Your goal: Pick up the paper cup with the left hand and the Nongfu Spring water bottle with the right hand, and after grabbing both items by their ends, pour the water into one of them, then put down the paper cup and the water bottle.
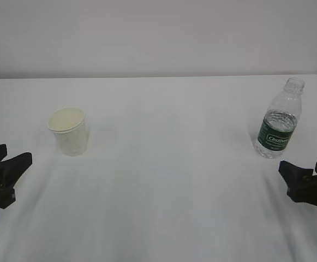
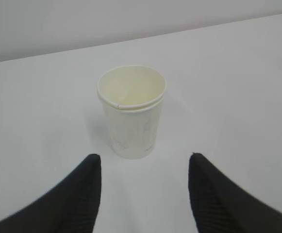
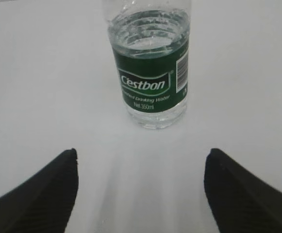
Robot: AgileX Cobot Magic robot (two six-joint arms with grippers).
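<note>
Paper cup (image 1: 68,130) stood upright on the left part of the table (image 1: 169,180), open end up, pale cream inside, rolled rim; looked empty from the left wrist view (image 2: 131,110), which also showed a second rim line just under the top one. Water bottle (image 1: 279,120) stood upright far right, near the table's back corner, capless, green label band reading "Cestbon" in the right wrist view (image 3: 149,68). Water (image 3: 148,30) sat inside the bottle, level around the top of the label. Cup and bottle were well apart, nothing between them. Left hand (image 1: 5,166) was low at the left edge, jaws released and spread, nothing between them, cup ahead of the gap and not touched (image 2: 143,194). Right hand (image 1: 305,177) was low at the right edge, jaws also released and wide, bottle ahead of the gap, no contact (image 3: 141,194). Table surface was plain white, matte, with faint soft shadows by each object. Behind it a bare pale wall (image 1: 158,33) met the table's far edge.
</note>
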